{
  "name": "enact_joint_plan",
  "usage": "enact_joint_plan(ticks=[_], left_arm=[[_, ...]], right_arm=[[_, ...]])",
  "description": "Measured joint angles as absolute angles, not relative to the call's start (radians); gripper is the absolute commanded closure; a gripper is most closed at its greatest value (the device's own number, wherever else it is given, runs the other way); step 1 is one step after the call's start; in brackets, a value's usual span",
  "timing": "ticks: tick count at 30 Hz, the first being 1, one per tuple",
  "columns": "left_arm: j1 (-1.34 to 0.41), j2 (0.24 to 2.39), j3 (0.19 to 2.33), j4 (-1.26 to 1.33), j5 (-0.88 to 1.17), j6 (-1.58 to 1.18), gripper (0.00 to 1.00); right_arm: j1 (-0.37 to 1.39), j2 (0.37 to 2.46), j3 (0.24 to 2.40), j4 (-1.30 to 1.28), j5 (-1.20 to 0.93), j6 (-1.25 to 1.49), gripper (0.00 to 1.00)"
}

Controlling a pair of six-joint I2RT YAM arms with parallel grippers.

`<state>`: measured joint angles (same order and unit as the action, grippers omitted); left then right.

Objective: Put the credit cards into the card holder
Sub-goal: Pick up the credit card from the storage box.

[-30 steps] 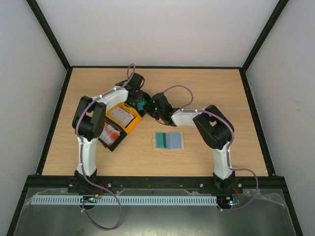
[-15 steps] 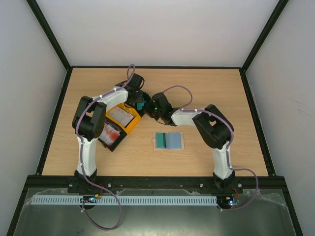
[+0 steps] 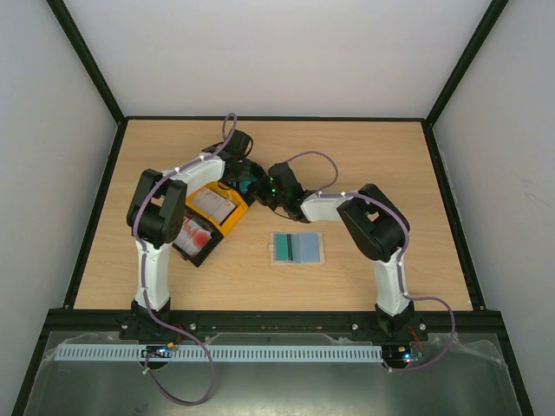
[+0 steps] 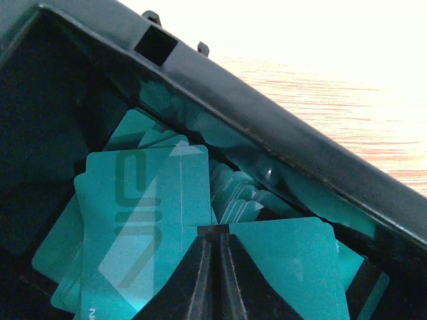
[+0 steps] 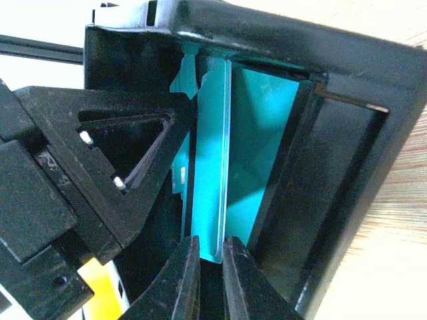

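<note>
Credit card (image 5: 212, 160) pinched in right hand (image 5: 208, 245), overhead hides it; left hand (image 4: 213, 237) seemingly closed.

The right arm (image 3: 373, 224) is shifting a little left and up the table, with its elbow swinging in toward the middle. The right gripper (image 5: 210, 248) is edging left over the black bin (image 5: 347, 73), closing the gap to the left gripper (image 4: 213, 235); the two are nearly touching in the top view. Both pairs of fingers are narrowing. The right ones are pinching in on the bottom edge of an upright teal card (image 5: 220, 167), and the left ones are coming almost together. The cable loop (image 3: 312, 159) over the right wrist is sliding left with it.
</note>
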<state>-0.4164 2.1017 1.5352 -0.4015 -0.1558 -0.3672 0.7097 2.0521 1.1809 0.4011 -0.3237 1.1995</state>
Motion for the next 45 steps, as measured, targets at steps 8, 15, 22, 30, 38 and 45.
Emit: enact_joint_plan(ticks=[8,15,22,30,38,45], left_arm=[[-0.416,2.099,1.528,-0.389,-0.156,-0.368,0.91],[-0.416,2.077,1.518,-0.389,-0.154,-0.372,0.81],[-0.416,1.929,1.491,-0.410,-0.163,-0.409,0.69],[-0.398,1.660,1.402,-0.346,-0.150,-0.492,0.37],[-0.296,1.412,1.182,-0.268,0.053,-0.599,0.15],[-0.246,1.277,1.056,-0.159,0.352,-0.710,0.00]], right_arm=[[0.710,2.118,1.201,0.490,-0.340,1.248,0.95],[0.709,2.132,1.217,0.491,-0.326,1.249,0.98],[0.706,2.070,1.211,0.437,-0.323,1.138,0.98],[0.693,1.930,1.189,0.373,-0.335,0.981,0.98],[0.676,1.777,1.156,0.310,-0.414,0.855,0.98],[0.669,1.612,1.017,0.424,-0.616,0.891,0.98]])
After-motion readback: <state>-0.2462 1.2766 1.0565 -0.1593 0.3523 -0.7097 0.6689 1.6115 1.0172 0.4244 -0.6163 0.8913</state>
